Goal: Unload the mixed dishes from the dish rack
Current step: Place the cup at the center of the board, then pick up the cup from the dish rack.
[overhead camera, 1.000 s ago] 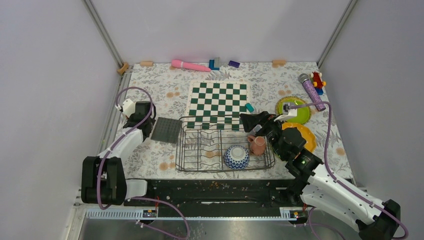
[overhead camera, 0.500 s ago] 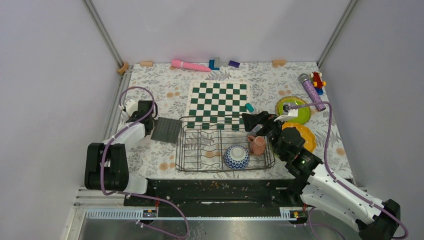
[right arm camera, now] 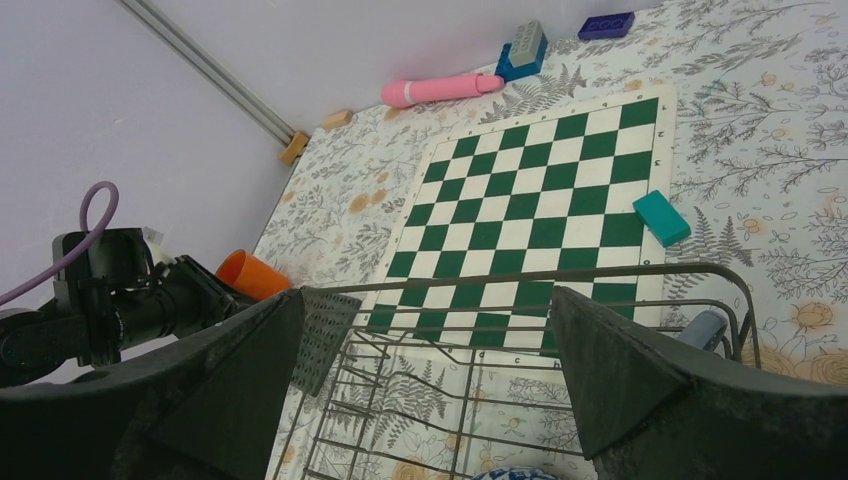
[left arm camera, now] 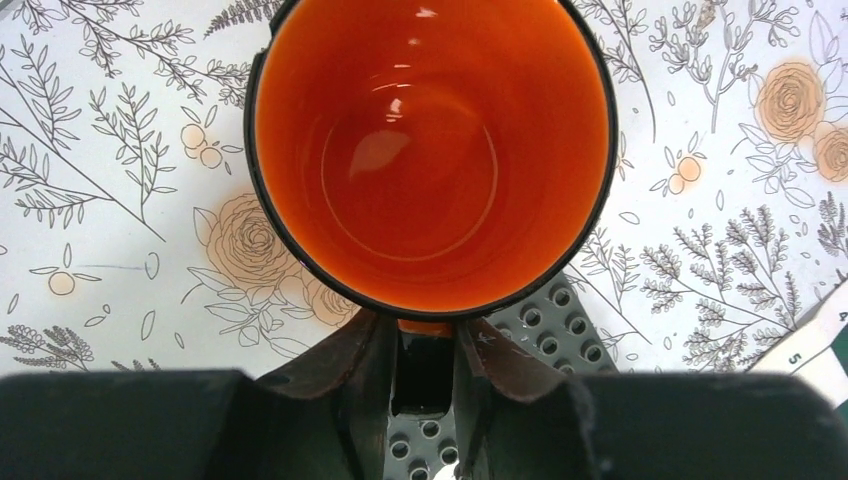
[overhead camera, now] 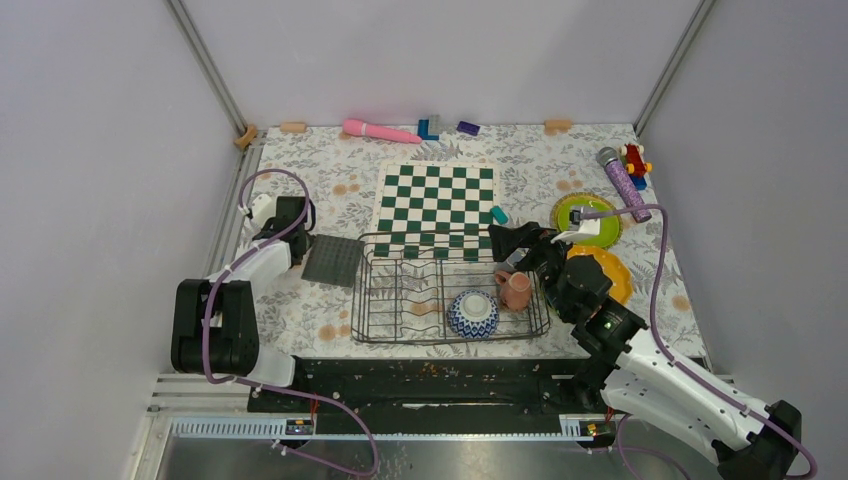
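A robotics lab test cell: plain pale walls (overhead camera: 440, 60) and aluminium posts (overhead camera: 207, 65) box in a floral tabletop (overhead camera: 330, 180). Two robot arms (overhead camera: 650, 375) are bolted by a metal rail (overhead camera: 430, 428). The tabletop carries an odd mix of dish rack (overhead camera: 400, 290), chessboard (overhead camera: 437, 205) and toys (overhead camera: 380, 131).

The orange cup (left arm camera: 430, 160) has a smooth, glossy inside that gives back bright spots of light. The dish rack (overhead camera: 445, 290) is of thin dark metal wire with a dull shine, while the grey mat (left arm camera: 545, 320) looks like matt plastic covered with small round studs. The table cover (overhead camera: 330, 180) with printed flowers is flat and matt.
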